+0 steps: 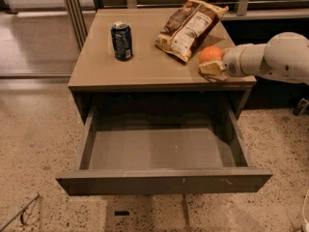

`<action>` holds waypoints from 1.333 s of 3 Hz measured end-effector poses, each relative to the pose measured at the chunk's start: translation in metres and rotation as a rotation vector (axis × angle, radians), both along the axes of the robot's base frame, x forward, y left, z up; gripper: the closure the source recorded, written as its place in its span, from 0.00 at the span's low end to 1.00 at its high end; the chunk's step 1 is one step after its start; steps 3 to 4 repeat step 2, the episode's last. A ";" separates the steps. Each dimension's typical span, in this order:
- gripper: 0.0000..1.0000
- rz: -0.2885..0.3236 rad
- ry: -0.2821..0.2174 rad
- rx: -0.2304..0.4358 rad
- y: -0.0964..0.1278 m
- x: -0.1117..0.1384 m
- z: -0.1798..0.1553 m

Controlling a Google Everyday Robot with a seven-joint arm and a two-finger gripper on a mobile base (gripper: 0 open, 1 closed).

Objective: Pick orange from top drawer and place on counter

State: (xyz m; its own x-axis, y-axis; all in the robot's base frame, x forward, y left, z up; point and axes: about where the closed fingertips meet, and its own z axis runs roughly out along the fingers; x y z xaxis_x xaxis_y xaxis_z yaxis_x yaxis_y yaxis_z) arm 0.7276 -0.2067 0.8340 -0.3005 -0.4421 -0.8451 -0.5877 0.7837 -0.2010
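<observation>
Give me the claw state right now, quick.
Claw: at the right edge of the counter, right at the orange; open.

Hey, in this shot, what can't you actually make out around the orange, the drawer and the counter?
Camera view only:
Orange: its underside is hidden by the tool at the counter front right corner, so resting or lifted is unclear.
Top drawer: back part lost in shadow under the counter.
Arm: cut off by the right edge.
Soda can, snack bag: print too small to read.
</observation>
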 end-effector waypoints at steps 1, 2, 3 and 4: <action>0.00 0.001 0.000 0.000 0.000 0.000 0.000; 0.00 0.001 0.000 0.000 0.000 0.000 0.000; 0.00 0.001 0.000 0.000 0.000 0.000 0.000; 0.00 0.001 0.000 0.000 0.000 0.000 0.000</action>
